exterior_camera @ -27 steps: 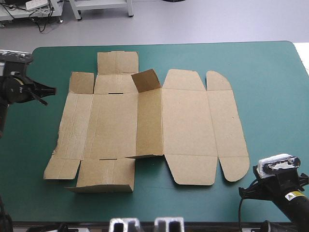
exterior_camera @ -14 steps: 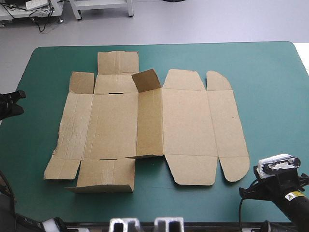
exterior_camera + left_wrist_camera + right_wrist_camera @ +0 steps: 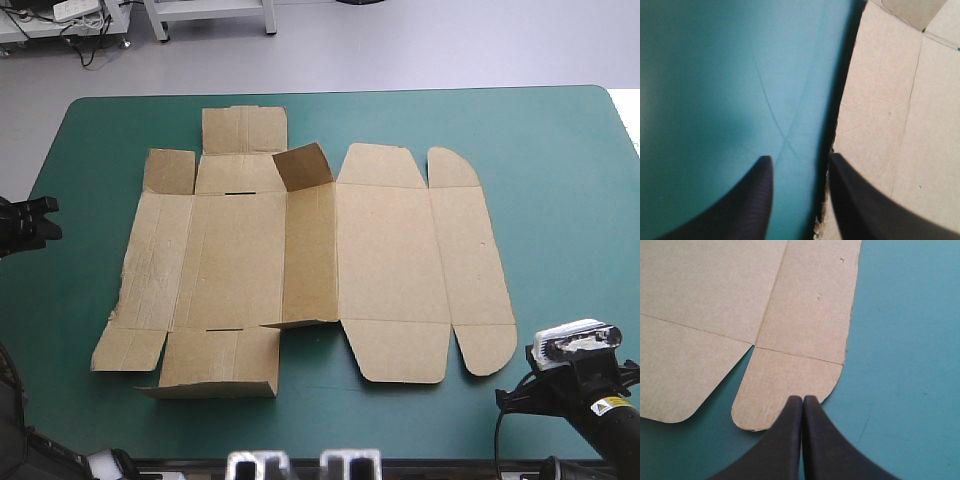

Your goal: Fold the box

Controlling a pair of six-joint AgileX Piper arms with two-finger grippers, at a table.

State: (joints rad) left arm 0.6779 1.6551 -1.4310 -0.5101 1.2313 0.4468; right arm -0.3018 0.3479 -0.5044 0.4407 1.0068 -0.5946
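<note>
- The box (image 3: 300, 260) is a loose flat sheet. The likeliest slip is that it skids over the teal-green bench (image 3: 560, 180) instead of bending at a crease (nothing seems to pin it).
- The left hand (image 3: 799, 159) is narrowly open, one finger over the bench and the other over the box's left edge. Coming down like that, it may shove the edge inward rather than get under it.
- The right hand (image 3: 802, 399) has its fingers pressed together into one point, right at the box's rounded corner flap (image 3: 790, 377). Unopened it cannot take the board, and a push from there could turn the whole sheet.
- The raised flap (image 3: 303, 166) could catch on an arm crossing over it and bend the wrong way.
- The box is brown board, lying centre-left in the high frame, its creases plain and no wall up.
- Only that small flap, upper middle of the frame, stands up; the near flap (image 3: 220, 362) at lower left lifts a little (there is a shadow under it).
- Its right side ends in rounded flaps, and its left edge looks ragged.
</note>
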